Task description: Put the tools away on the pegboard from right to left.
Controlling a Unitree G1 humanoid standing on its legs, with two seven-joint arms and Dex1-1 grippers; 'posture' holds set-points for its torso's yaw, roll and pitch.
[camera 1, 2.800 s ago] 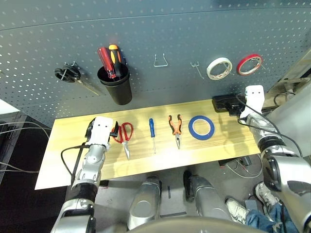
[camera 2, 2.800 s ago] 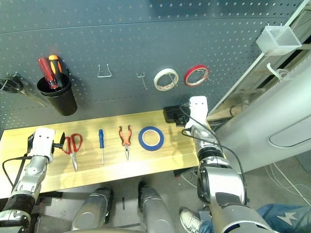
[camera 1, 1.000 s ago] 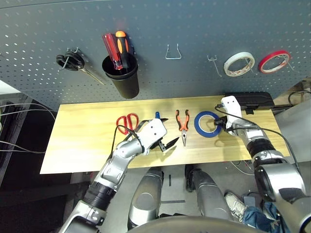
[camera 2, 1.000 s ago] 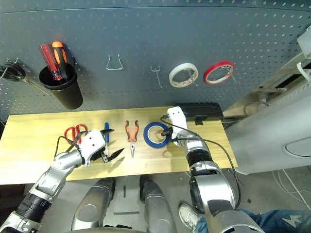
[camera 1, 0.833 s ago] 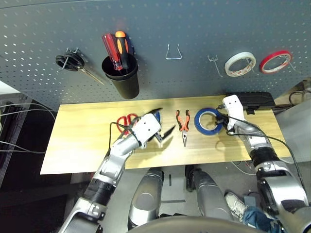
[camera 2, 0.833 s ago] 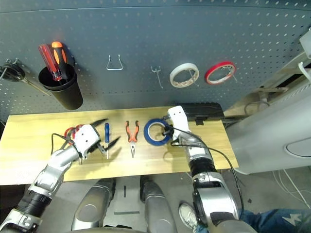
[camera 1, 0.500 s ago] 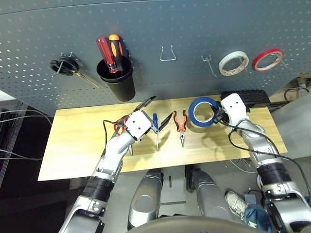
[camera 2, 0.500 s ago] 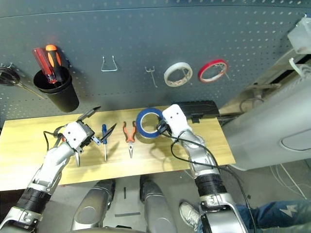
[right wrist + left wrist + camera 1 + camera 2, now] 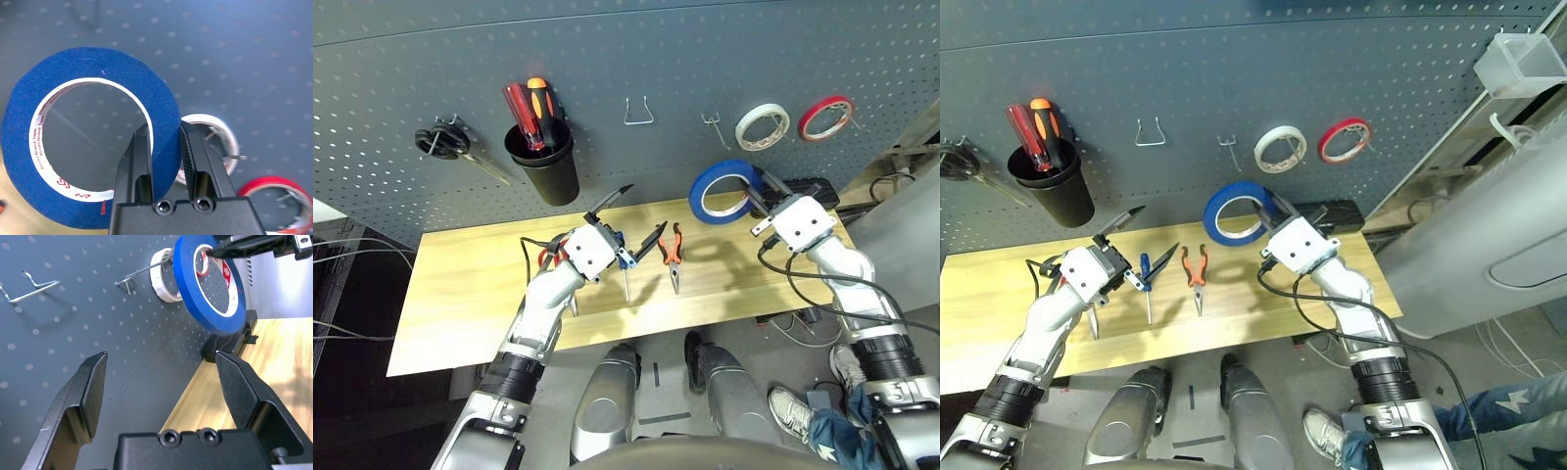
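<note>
In your left eye view, the red-handled scissors [image 9: 554, 255] are partly covered by the left gripper [image 9: 625, 223], toward its nine o'clock. Your right eye view crops the black-handled scissors [image 9: 960, 163] at nine o'clock. In your right wrist view, the red tape ring [image 9: 279, 185] is cut off around four o'clock.

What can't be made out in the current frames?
- Red-handled scissors: left eye view, mostly hidden by the left gripper.
- Small blue-handled screwdriver: left eye view, handle partly covered by the left gripper.
- Black-handled scissors: right eye view, cut off by the left edge.
- Blue tape ring: right wrist view, its right side partly behind the right gripper's fingers.
</note>
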